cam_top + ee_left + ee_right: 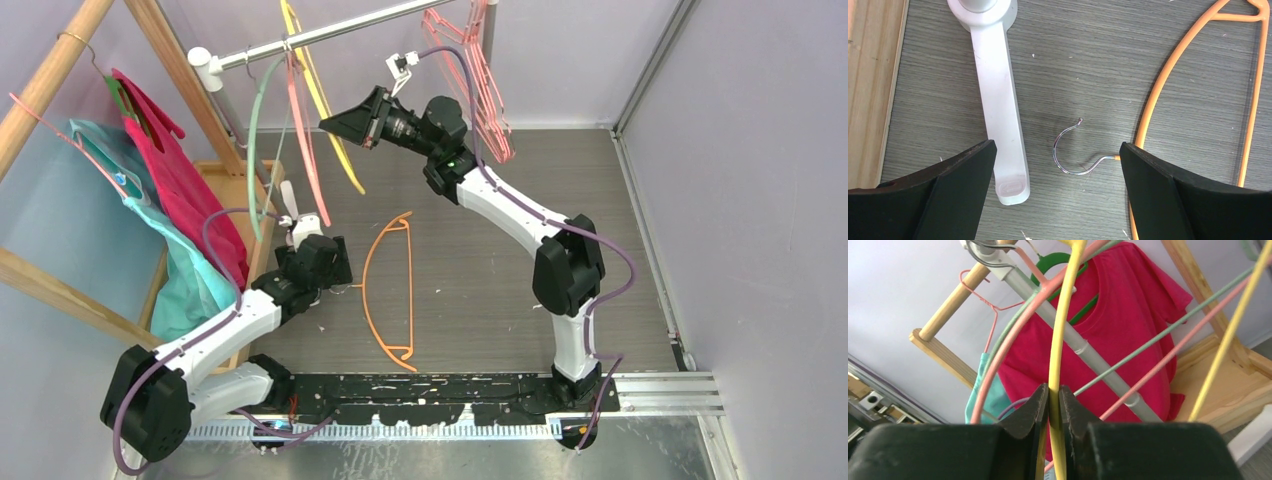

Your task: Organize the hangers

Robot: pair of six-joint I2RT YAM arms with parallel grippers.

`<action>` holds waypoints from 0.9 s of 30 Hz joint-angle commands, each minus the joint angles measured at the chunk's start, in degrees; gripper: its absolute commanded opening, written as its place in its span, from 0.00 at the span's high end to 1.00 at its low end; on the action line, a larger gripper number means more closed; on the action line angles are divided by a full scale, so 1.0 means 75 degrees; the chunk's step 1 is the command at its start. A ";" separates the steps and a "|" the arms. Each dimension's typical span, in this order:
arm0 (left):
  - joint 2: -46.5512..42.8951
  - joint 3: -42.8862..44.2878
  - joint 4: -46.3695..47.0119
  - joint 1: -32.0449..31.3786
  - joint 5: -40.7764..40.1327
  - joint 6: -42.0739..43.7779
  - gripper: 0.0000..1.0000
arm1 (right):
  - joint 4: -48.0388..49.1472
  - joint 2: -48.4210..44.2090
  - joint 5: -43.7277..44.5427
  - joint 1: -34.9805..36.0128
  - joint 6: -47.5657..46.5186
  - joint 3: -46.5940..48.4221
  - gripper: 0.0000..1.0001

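Observation:
An orange hanger (390, 290) lies flat on the grey floor; its metal hook (1075, 150) shows in the left wrist view. My left gripper (1058, 165) is open, its jaws wide on either side of that hook, just above the floor. My right gripper (1054, 395) is shut on a yellow hanger (1060, 340) that hangs at the rail (320, 35), up high in the top view (345, 125). Pale green (255, 130) and pink (305, 140) hangers hang beside it. Pink wire hangers (480, 80) hang at the rail's right end.
A white rack foot (998, 100) lies on the floor just left of the hook. A wooden rack (60, 80) at left carries hangers draped with magenta (180, 190) and teal (190, 280) garments. Pale lilac walls close the back and right.

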 commanded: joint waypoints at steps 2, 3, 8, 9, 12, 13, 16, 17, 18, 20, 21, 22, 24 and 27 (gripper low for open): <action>-0.0209 0.0177 0.0021 0.0023 -0.0212 0.0011 0.02 | -0.0110 -0.0721 0.0107 0.0030 -0.0666 -0.0723 0.70; -0.0211 0.0178 0.0009 0.0023 -0.0222 -0.0002 0.02 | -0.0138 -0.0873 0.0162 0.0030 -0.0783 -0.0961 0.66; -0.0217 0.0189 -0.0041 0.0015 -0.0249 -0.0012 0.02 | -0.0664 -0.1828 0.0732 0.0032 -0.1631 -0.2039 0.47; -0.0216 0.0189 -0.0048 0.0022 -0.0246 -0.0027 0.02 | -0.0783 -0.2071 0.0900 0.0025 -0.1838 -0.2331 0.45; -0.0192 0.0184 -0.0063 0.0024 -0.0259 -0.0046 0.02 | -0.1482 -0.2884 0.1660 0.0032 -0.2590 -0.3210 0.42; -0.0176 0.0178 -0.0069 0.0018 -0.0265 -0.0047 0.02 | -0.1808 -0.3155 0.1918 0.0042 -0.2872 -0.3506 0.42; -0.0126 0.0177 -0.0060 0.0023 -0.0272 -0.0059 0.02 | -0.2732 -0.3904 0.2902 0.0110 -0.3751 -0.4475 0.41; -0.0105 0.0183 -0.0042 0.0023 -0.0278 -0.0065 0.02 | -0.2923 -0.4133 0.3296 0.0152 -0.3924 -0.4855 0.40; -0.0086 0.0188 -0.0034 0.0023 -0.0272 -0.0060 0.02 | -0.3116 -0.4388 0.3519 0.0166 -0.4057 -0.5229 0.40; -0.0035 0.0210 -0.0019 0.0023 -0.0261 -0.0060 0.02 | -0.3390 -0.4671 0.3847 0.0181 -0.4199 -0.5982 0.40; 0.0015 0.0222 0.0003 0.0029 -0.0259 -0.0059 0.02 | -0.3492 -0.4784 0.3986 0.0219 -0.4252 -0.6369 0.40; 0.0055 0.0240 0.0010 0.0024 -0.0259 -0.0059 0.02 | -0.3563 -0.4868 0.4109 0.0297 -0.4290 -0.6722 0.40; 0.0148 0.0278 0.0010 0.0031 -0.0259 -0.0062 0.02 | -0.3718 -0.4947 0.4442 0.0673 -0.4377 -0.7303 0.40; 0.0284 0.0356 0.0011 0.0023 -0.0259 -0.0065 0.02 | -0.3857 -0.4806 0.5159 0.1687 -0.4580 -0.7783 0.40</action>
